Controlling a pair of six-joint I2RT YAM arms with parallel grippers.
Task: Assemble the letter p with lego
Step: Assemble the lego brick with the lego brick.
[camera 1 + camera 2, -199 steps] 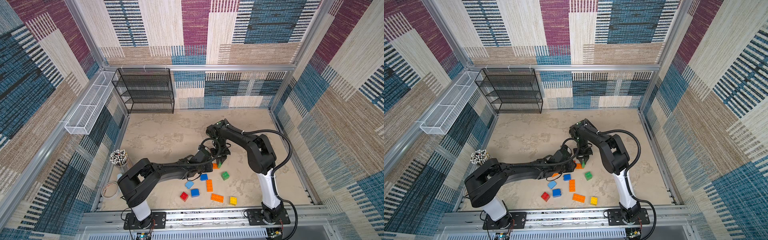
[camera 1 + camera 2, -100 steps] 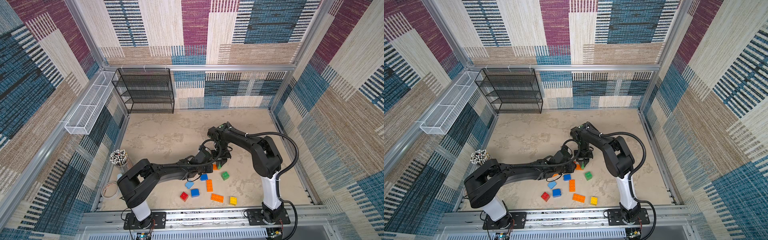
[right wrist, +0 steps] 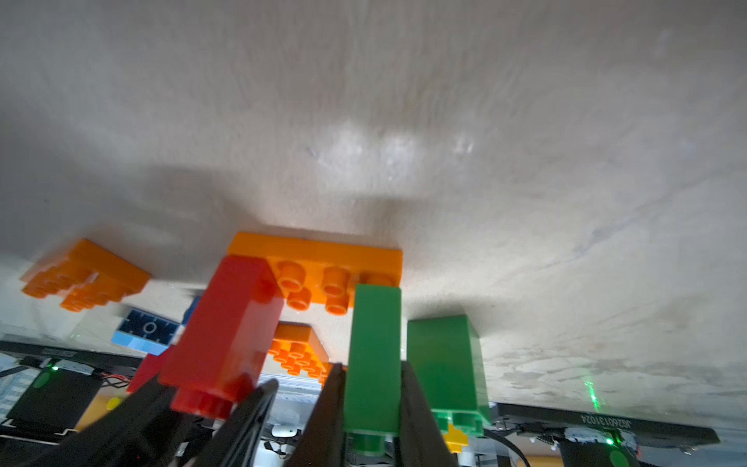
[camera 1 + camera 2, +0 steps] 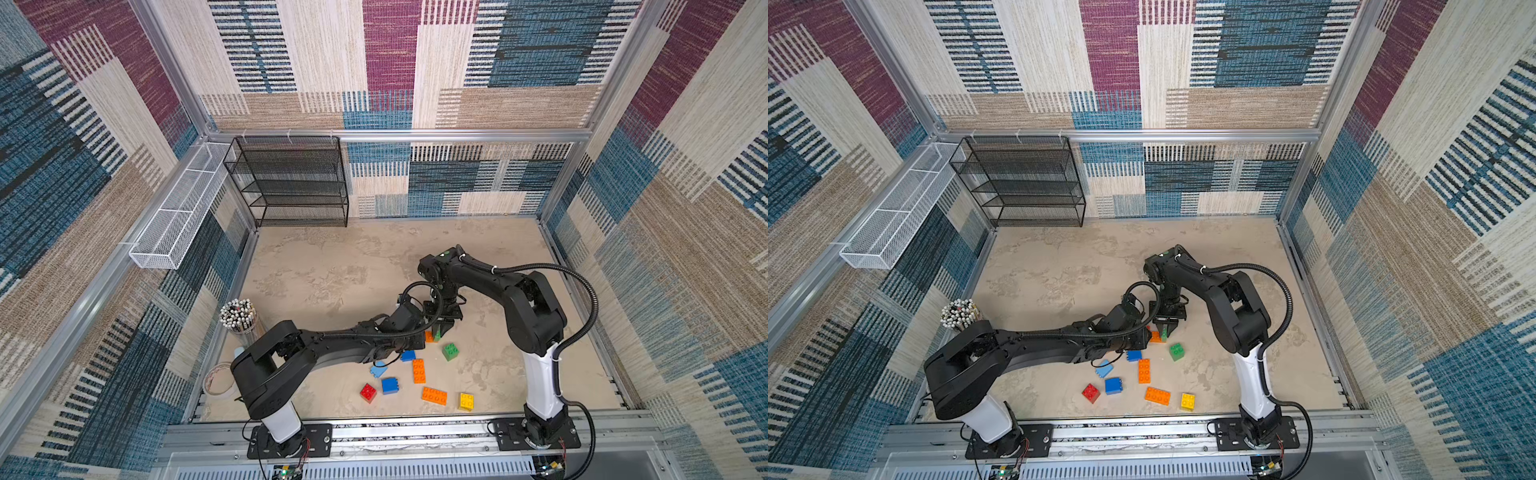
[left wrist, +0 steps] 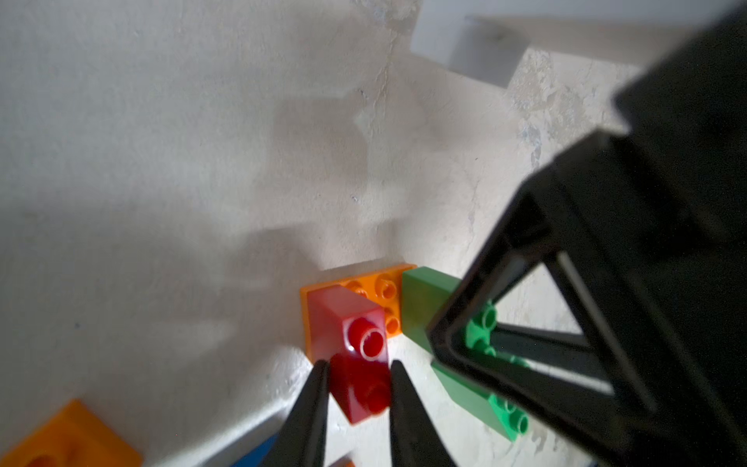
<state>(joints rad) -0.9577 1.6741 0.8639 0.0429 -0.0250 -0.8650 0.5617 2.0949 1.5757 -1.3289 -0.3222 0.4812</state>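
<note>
A long orange lego brick (image 3: 323, 258) lies flat on the table, partly seen in a top view (image 4: 428, 336). My left gripper (image 5: 359, 366) is shut on a red brick (image 5: 347, 323) that leans tilted on one end of the orange brick (image 5: 384, 285). My right gripper (image 3: 372, 370) is shut on a green brick (image 3: 374, 335) standing at the orange brick's other end. In the right wrist view the red brick (image 3: 226, 323) and the left gripper (image 3: 210, 392) sit beside it. Both arms hide most of this in the top views.
Loose bricks lie nearer the front: green (image 4: 450, 351), blue (image 4: 408, 355), light blue (image 4: 378, 369), orange (image 4: 419, 370), blue (image 4: 390, 385), red (image 4: 368, 392), orange (image 4: 434, 395), yellow (image 4: 466, 401). A pen cup (image 4: 239, 318) and tape roll (image 4: 219, 378) stand left. A black shelf (image 4: 291, 183) is at the back.
The right arm has shifted a little and its gripper has come slightly lower with the green brick. The left arm has hardly moved.
</note>
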